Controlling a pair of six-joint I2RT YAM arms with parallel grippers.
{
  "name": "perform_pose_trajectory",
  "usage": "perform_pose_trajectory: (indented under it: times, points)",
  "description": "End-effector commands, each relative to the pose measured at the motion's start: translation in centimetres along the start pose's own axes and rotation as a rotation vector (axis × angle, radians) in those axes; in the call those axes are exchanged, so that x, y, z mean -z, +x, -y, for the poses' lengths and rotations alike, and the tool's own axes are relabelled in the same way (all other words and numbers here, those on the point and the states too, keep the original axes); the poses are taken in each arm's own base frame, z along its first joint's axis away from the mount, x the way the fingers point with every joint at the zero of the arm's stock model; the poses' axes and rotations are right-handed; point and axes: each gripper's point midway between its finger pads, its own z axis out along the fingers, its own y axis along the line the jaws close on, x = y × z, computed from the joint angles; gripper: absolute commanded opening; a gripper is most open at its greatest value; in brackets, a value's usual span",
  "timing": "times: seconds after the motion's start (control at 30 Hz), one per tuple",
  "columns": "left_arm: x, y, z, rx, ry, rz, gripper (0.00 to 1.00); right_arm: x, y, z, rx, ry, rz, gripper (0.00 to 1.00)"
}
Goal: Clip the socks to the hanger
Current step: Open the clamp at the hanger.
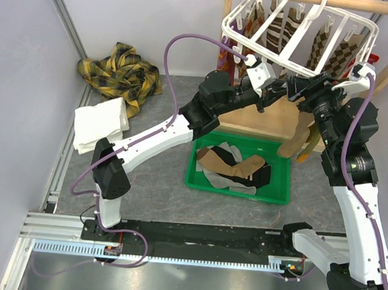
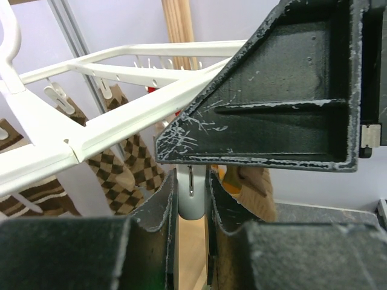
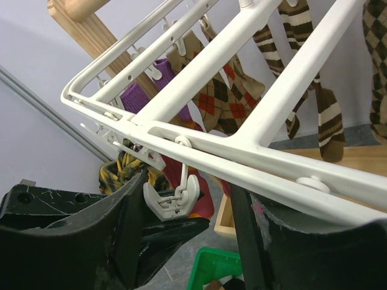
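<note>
The white hanger (image 1: 268, 57) hangs from a wooden rod at the top right, with several patterned socks (image 1: 277, 27) clipped to it. My left gripper (image 1: 275, 91) reaches up under its front bar and is shut on a dangling white clip (image 2: 192, 196). My right gripper (image 1: 307, 90) faces it, open, its fingers standing either side of that same clip (image 3: 175, 202) without touching it. A tan sock (image 1: 294, 136) hangs just below the right gripper; I cannot tell what holds it. In the right wrist view, argyle (image 3: 227, 96), purple (image 3: 142, 96) and striped socks (image 3: 326, 121) hang from the hanger (image 3: 242, 157).
A green bin (image 1: 198, 179) below the hanger holds more socks (image 1: 236, 165). A yellow plaid cloth (image 1: 122, 72) and a folded white towel (image 1: 101, 124) lie at the left. The wooden frame (image 1: 313, 0) and its base (image 1: 263, 120) stand behind the bin.
</note>
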Motion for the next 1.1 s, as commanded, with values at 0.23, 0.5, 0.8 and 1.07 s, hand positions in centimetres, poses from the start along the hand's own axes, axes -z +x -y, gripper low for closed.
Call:
perform_pose_trajectory:
  times: [0.23, 0.5, 0.8, 1.07]
  points:
    - [-0.5, 0.7, 7.7, 0.116, 0.251, -0.044, 0.02, -1.3, -3.4, -0.8, 0.087, -0.037, 0.107, 0.53]
    - [-0.4, 1.7, 6.9, 0.128, 0.188, -0.074, 0.02, -1.1, -3.0, -0.6, 0.099, -0.035, 0.096, 0.29]
    - [0.8, 2.5, 4.7, 0.188, 0.014, -0.072, 0.42, -1.2, -2.4, -0.3, 0.1, -0.029, 0.085, 0.0]
    - [4.2, 2.4, 2.7, 0.241, -0.162, -0.071, 0.85, -1.2, -2.3, -0.3, 0.103, -0.033, 0.081, 0.0]
